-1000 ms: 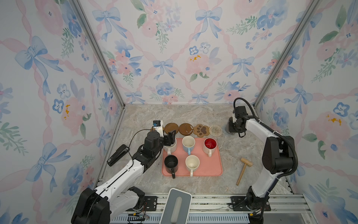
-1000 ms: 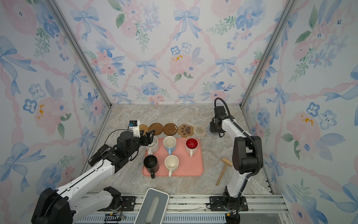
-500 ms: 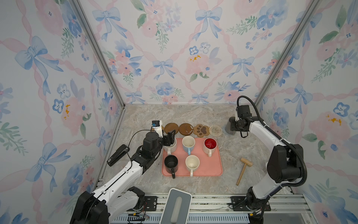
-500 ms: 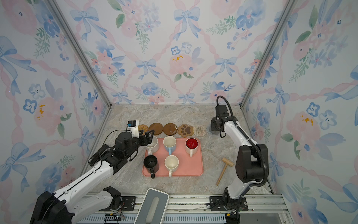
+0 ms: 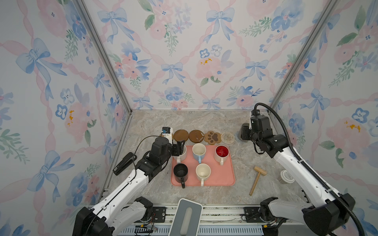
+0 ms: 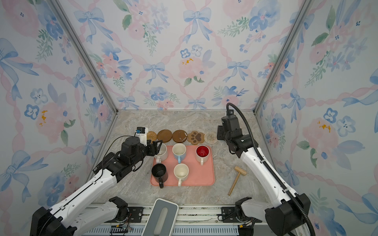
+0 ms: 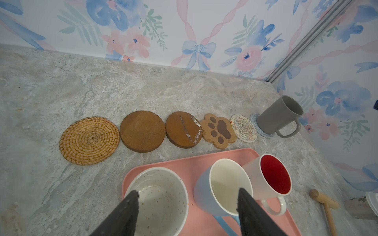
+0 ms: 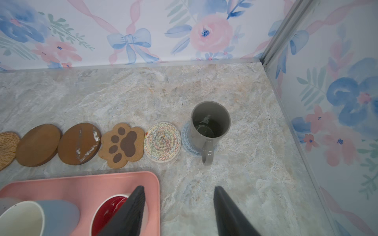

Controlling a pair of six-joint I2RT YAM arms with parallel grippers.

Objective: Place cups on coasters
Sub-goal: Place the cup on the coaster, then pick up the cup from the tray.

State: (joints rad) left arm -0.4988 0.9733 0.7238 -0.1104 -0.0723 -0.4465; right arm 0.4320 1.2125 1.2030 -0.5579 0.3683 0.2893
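Five cups stand on the pink tray (image 5: 225, 175): a speckled cream one (image 5: 182, 153), a light-blue one (image 5: 198, 151), a red-lined white one (image 5: 222, 152), a black one (image 5: 180, 170) and a plain cream one (image 5: 203, 171). The grey cup (image 8: 210, 122) sits upright on the light-blue coaster (image 8: 185, 134). Behind the tray lie the bare coasters: rattan (image 7: 89, 140), two brown rounds (image 7: 142, 133), paw (image 7: 218, 130) and cream woven (image 7: 243, 127). My left gripper (image 7: 187, 196) hangs open over the speckled cup, its jaws well above it. My right gripper (image 8: 178, 192) is open and empty, a short way in front of the grey cup.
A wooden mallet (image 5: 257, 177) lies right of the tray, with a white lidded cup (image 5: 286, 176) beyond it by the right wall. A black stapler (image 5: 123, 163) lies near the left wall. Floral walls close in three sides.
The right gripper has opened wider and drawn back from the grey cup, which stays on its coaster. The left jaws have narrowed slightly over the speckled cup.
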